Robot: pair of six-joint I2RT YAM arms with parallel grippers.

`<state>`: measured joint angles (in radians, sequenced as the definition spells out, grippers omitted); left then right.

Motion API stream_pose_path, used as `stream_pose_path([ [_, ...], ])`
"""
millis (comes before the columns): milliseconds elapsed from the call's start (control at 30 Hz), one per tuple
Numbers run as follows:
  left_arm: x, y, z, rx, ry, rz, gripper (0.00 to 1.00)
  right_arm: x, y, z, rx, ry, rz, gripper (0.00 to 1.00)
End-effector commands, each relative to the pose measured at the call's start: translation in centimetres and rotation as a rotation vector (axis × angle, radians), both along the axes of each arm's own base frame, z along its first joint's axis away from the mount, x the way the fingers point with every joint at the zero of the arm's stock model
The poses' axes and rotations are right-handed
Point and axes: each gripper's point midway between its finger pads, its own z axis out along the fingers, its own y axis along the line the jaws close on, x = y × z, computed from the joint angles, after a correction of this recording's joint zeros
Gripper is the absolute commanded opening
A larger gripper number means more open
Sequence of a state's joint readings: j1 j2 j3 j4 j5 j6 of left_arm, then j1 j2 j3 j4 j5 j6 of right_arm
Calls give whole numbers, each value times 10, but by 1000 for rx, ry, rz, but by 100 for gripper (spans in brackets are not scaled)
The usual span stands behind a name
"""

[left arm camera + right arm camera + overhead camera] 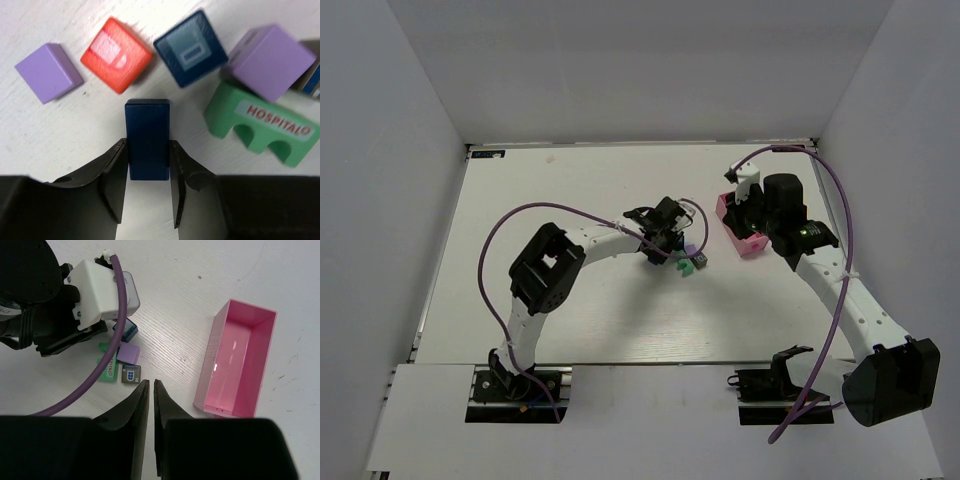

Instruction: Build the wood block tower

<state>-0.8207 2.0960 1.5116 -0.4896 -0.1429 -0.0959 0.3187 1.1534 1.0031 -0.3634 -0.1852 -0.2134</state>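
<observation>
In the left wrist view my left gripper [147,146] is shut on a dark blue oblong block [147,132], one finger on each long side. Just beyond it on the table lie a purple cube [48,72], a red-orange block [116,55], a blue picture block [193,48], a second purple cube [270,60] and a green "HOSPITAL" arch [262,122]. From above, the left gripper [665,240] is over this cluster of blocks [688,262]. My right gripper [151,384] is shut and empty above bare table, between the blocks and the pink tray. It also shows in the top view [748,205].
The empty pink tray [212,365] lies right of the right gripper and shows from above [752,246] at right of centre. A dark block with a shield [131,374], a purple cube [130,353] and the green arch [106,365] lie beside the left wrist. A purple cable [100,375] crosses there.
</observation>
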Motion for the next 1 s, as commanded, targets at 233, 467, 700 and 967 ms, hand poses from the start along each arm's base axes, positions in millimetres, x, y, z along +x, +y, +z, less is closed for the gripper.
stream_pose_path([
  [233, -5, 44, 52, 81, -48, -192, 23, -1, -1, 14, 27, -48, 17, 14],
  [467, -14, 58, 64, -40, -74, -374, 23, -3, 2, 14, 36, -47, 37, 16],
  [700, -11, 63, 57, -54, 30, -527, 19, -5, 2, 17, 43, -50, 45, 16],
  [967, -13, 62, 54, -58, -14, -716, 16, -7, 3, 18, 46, -57, 53, 17],
])
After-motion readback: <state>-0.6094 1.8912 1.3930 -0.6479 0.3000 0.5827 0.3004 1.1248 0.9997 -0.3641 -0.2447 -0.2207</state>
